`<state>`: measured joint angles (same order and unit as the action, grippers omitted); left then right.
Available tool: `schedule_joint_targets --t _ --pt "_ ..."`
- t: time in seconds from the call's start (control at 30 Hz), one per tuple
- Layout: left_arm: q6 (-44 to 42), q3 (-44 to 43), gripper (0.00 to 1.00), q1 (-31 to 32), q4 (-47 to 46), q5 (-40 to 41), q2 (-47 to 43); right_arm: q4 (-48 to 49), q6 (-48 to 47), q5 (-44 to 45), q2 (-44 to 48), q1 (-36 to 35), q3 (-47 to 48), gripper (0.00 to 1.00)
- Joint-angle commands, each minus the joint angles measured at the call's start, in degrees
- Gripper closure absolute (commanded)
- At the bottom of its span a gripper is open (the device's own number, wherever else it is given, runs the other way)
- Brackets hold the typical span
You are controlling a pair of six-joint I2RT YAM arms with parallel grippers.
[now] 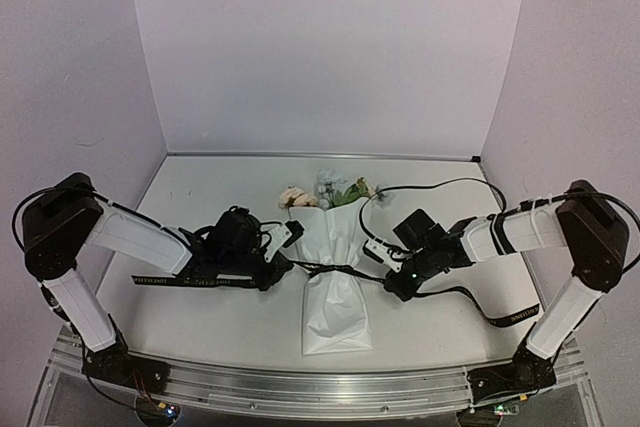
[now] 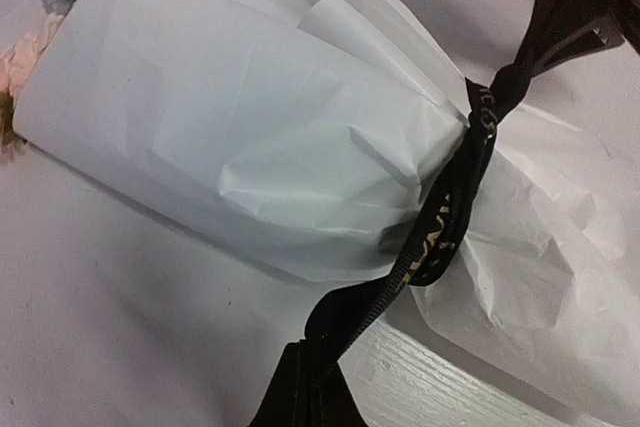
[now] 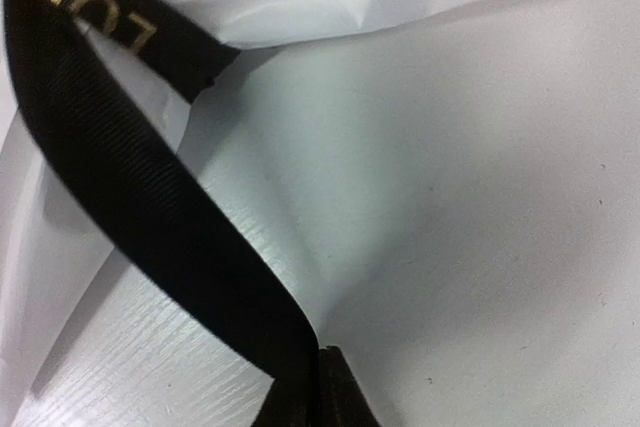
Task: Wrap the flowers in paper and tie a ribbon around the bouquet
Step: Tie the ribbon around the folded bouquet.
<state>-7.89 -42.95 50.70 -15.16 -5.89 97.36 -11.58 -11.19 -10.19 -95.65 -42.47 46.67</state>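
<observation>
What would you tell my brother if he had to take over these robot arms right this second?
Left gripper: shut on the ribbon, just left of the bouquet.
Right gripper: shut on the ribbon too, just right of it.
Things: the bouquet lies in the middle of the table, flowers pointing away from the arms. The ribbon circles its waist and crosses in a twist.
Done: flowers wrapped in paper, ribbon looped round.
Left: pull both ends snug and finish the knot. Whether one is tied already cannot be told.
</observation>
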Motion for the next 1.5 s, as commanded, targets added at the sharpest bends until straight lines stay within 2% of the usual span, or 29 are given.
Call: schedule_joint_targets --t 0.0,0.13,0.23,0.37,0.47,0.57,0.7,0.97,1.13,1.33,1.47 --pt "15.8 4.4 1.00 0.1 -4.9 4.3 -5.2 -5.1 7.3 1.8 3.0 -2.4 2.5 1.00" --pt "25.6 6.0 1.00 0.0 -3.3 8.0 -7.2 -13.7 17.8 3.1 4.8 -4.6 5.9 1.00" --pt "32.9 5.4 1.00 0.0 2.2 12.3 -8.3 -20.7 24.9 6.8 5.1 -6.0 8.5 1.00" --pt "42.4 7.1 1.00 -0.5 8.6 18.4 -9.7 -20.0 32.9 14.4 6.3 -6.5 5.0 1.00" --pt "51.2 10.7 1.00 -4.8 9.2 15.5 -11.0 -20.1 36.9 20.2 8.1 -6.1 0.4 1.00" --pt "56.0 14.0 1.00 -7.8 9.2 13.4 -12.1 -19.0 41.9 21.2 9.8 -3.7 -4.6 1.00" --pt "58.4 15.6 1.00 -9.6 10.9 14.7 -13.0 -18.3 44.3 22.5 11.6 -3.1 -7.6 1.00" --pt "59.7 16.4 1.00 -11.2 14.6 17.7 -15.4 -19.4 43.5 24.6 13.6 -2.4 -8.5 1.00" --pt "63.4 22.8 1.00 -17.2 10.6 12.5 -19.7 -19.3 48.1 21.9 15.0 2.2 -11.9 1.00" --pt "56.8 19.2 1.00 -16.5 11.5 12.9 -19.6 -17.1 46.7 19.6 15.3 1.8 -12.5 1.00" --pt "56.7 18.6 1.00 -17.1 14.7 15.5 -20.6 -18.0 47.1 22.7 15.6 2.0 -13.0 1.00"
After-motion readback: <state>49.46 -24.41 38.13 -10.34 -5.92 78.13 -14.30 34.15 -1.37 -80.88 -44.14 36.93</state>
